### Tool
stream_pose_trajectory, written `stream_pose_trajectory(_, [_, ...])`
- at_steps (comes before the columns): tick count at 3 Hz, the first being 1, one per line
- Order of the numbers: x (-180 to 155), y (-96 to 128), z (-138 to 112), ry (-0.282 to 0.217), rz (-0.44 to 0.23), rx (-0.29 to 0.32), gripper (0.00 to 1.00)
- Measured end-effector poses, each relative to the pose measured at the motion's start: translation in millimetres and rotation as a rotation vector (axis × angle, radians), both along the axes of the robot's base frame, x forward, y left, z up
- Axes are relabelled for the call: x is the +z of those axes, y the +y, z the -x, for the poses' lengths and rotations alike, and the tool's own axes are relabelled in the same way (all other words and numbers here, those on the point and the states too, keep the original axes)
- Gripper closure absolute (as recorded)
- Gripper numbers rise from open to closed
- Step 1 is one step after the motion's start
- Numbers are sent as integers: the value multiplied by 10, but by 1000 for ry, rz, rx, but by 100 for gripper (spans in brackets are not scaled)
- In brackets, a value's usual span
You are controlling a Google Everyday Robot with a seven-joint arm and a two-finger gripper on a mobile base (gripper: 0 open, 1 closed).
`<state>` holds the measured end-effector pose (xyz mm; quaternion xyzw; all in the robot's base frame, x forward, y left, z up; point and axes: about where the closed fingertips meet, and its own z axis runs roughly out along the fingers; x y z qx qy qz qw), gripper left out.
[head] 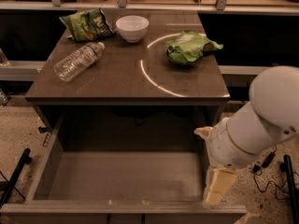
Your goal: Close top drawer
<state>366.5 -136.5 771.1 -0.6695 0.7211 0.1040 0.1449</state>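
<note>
Camera view, open top drawer (125, 177), end effector (217, 186) beside it, bowl (132, 28) behind

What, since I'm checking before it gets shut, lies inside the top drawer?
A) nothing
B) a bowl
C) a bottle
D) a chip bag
A: the top drawer stands open with a bare floor; the bottle, bowl and chip bag lie on the table above. The gripper hangs beside the drawer's right front corner.
</note>
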Motion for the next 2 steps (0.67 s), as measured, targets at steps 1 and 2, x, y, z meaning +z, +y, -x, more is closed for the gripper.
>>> stream_pose_trajectory(1, [-410,244,-73,19,-60,39,0])
stream_pose_trajectory(2, [-473,269,-97,20,-68,40,0])
